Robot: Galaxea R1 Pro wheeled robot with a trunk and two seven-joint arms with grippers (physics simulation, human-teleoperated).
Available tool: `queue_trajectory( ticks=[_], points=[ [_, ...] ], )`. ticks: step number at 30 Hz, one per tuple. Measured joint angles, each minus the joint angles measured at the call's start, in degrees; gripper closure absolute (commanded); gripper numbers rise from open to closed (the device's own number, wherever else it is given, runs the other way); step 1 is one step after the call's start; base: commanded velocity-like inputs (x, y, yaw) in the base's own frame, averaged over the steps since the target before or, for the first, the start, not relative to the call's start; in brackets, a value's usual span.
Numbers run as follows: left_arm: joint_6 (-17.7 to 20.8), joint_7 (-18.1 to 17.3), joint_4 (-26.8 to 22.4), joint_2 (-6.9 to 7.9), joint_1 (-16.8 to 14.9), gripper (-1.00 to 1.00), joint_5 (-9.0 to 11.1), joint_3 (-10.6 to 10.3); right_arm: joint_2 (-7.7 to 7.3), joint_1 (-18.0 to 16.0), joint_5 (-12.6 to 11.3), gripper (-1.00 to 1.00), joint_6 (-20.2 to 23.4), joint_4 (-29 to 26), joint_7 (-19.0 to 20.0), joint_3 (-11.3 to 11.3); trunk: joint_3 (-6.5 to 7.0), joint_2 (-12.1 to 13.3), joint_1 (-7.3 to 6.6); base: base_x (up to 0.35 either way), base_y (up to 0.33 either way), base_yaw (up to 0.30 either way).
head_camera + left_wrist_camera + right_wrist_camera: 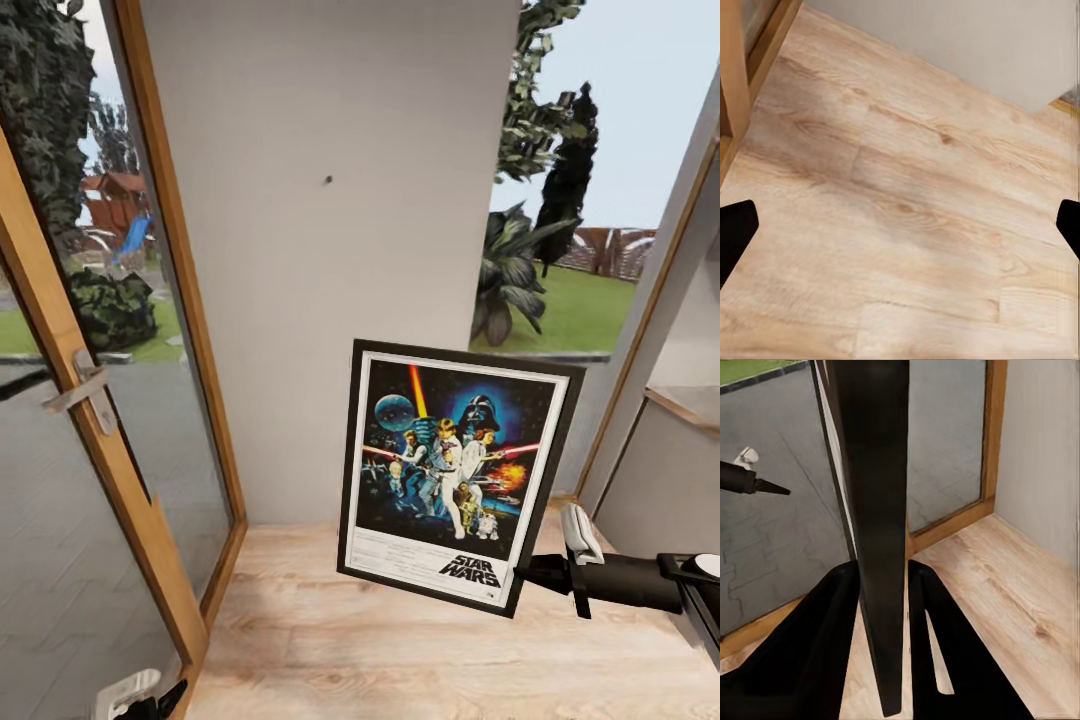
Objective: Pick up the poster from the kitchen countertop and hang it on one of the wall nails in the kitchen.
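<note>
Poster sits clamped at its lower right corner in the right hand, whose two dark fingers press either side of the black frame edge in the right wrist view. It hangs upright but slightly tilted, held in the air above the wooden floor, facing the camera rather than the wall.

To hang it well, the hand should lift the poster up and away toward the wall nail, which is a dark speck on the pale grey wall, well above and to the left of the poster's top edge. Any hanging point must be on the back, which is hidden, so I would judge the safest approach is to bring the frame's upper edge just above the nail, level it, then lower gently. Gripping by one corner invites swinging, so the move should be slow.

Well above the floor, the left hand is spread wide with nothing between its fingertips.

Beyond the wall, a glazed door with a timber frame stands to the left of the poster, and a window beyond the right hand shows lawn and shrubs.
</note>
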Motion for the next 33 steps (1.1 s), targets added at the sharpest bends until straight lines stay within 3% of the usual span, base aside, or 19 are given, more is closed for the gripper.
queue_trajectory(
  ticks=[10,33],
  points=[
    [0.0,0.0,0.0,0.01,0.0,-1.0,0.0,0.0,0.01,0.0,0.0,1.0,0.0,0.0,0.0,0.0,0.31,0.0,-0.01,0.039,0.001,-0.215],
    [0.1,0.0,0.0,0.01,0.0,-1.0,0.0,0.0,0.04,0.0,0.0,1.0,0.0,-0.1,0.0,0.0,0.33,0.0,-0.03,0.32,0.064,-0.004]
  ],
)
